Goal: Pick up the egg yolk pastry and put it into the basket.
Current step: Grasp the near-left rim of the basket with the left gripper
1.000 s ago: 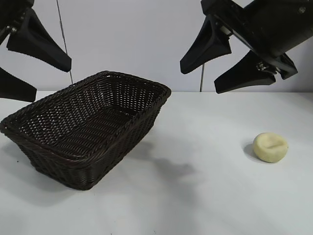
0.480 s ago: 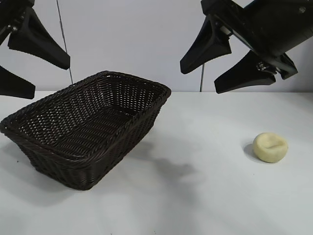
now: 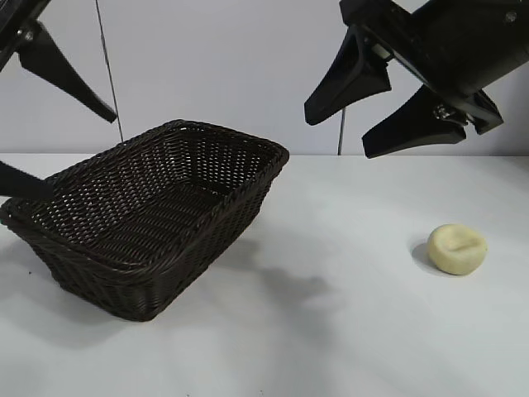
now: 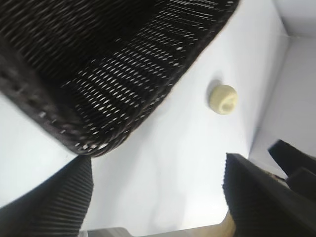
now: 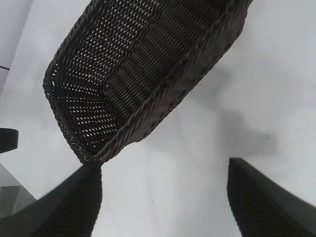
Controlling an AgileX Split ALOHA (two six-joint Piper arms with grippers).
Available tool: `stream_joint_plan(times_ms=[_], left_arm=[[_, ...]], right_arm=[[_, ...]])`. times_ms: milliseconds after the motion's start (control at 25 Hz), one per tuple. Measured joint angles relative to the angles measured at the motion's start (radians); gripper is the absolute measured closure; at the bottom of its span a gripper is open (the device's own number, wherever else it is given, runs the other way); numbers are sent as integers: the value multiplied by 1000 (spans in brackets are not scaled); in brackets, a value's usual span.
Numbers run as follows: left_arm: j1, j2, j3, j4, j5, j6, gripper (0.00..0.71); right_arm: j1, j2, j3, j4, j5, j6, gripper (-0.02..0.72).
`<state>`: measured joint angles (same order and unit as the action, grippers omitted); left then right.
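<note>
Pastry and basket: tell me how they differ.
The small, round, pale yellow egg yolk pastry is far smaller than the large, rectangular, dark brown woven wicker basket. The pastry is solid and matte with a dented top; the basket is open and empty. Both rest apart on the white table, ungripped.

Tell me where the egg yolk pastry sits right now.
In the exterior view the egg yolk pastry lies on the white table, right of the basket and apart from it.

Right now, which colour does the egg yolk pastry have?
The egg yolk pastry is pale yellow-cream; the exterior view shows it best.
</note>
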<state>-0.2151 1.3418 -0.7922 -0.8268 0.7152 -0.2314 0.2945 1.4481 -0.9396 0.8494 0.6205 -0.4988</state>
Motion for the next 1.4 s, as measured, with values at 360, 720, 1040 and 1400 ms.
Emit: stream_joint_plan(times_ms=[360,720,1040,1400], left_arm=[[-48,34,0,321,-69,-435,175],[-69,205,0,346,-192,-499,175],[-69,340,0,346,-276,-499,175],[-69,358,0,345,-310,-499,455]], right_arm=[[0,0,0,-1,0,0,187],[0,0,0,-1,0,0,187],[0,0,0,-8,0,0,187],[0,0,0,-8,0,0,187]])
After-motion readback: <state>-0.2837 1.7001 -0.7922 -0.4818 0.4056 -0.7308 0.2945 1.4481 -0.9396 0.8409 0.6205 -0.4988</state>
